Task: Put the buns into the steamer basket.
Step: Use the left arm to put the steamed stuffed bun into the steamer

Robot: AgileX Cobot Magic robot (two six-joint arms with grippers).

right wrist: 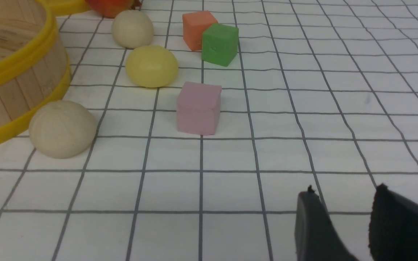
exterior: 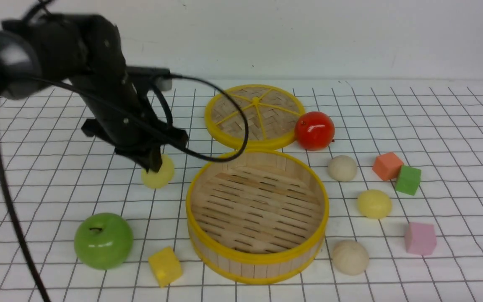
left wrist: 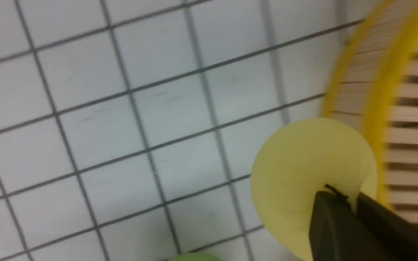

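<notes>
1. Left end effector: fingers pinched shut on the left yellow bun, just left of the steamer basket. Whether the bun still touches the counter cannot be told.
2. Steamer basket: upright, centre of the counter.
3. Right of the steamer basket, resting on the counter: far cream bun, right yellow bun, and near cream bun, which lies just beside the basket wall.
4. Right end effector: visible in its wrist view only. Fingers moderately apart, holding nothing.
</notes>
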